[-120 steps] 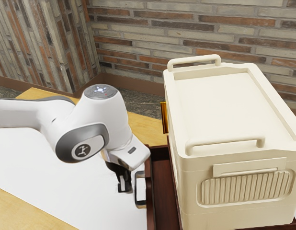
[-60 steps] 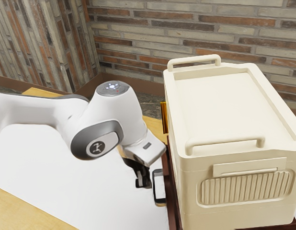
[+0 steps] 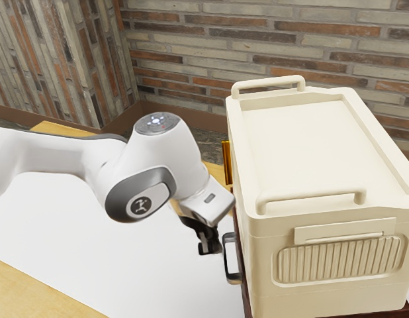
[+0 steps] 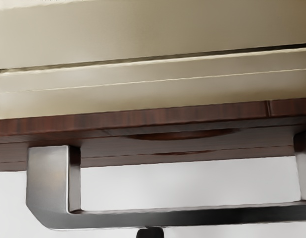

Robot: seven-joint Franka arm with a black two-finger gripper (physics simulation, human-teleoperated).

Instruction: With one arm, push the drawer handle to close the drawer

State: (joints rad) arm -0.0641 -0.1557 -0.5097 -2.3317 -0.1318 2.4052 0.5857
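Observation:
The gripper [image 3: 208,249] is shut, its black fingertips beside the outer side of the metal drawer handle [image 3: 231,270]. In the wrist view, the shut gripper's dark tip [image 4: 150,232] is right against the edge of the handle's long bar [image 4: 192,216]; actual contact is hard to tell. The dark red-brown drawer [image 3: 240,265] has its front close to the cream box's side, and its inside is hidden. Its wooden front [image 4: 192,141] also appears in the wrist view, behind the handle.
A large cream box [image 3: 297,146] with two top handles stands over the drawer unit. A small amber-coloured piece [image 3: 226,162] juts out at its far side. The white and wood-toned table [image 3: 112,265] extends under the arm. Brick walls stand behind.
The arm and gripper have moved toward the exterior view's right. The drawer and its handle have slid the same way, in toward the box, and the gap inside the drawer has disappeared from sight.

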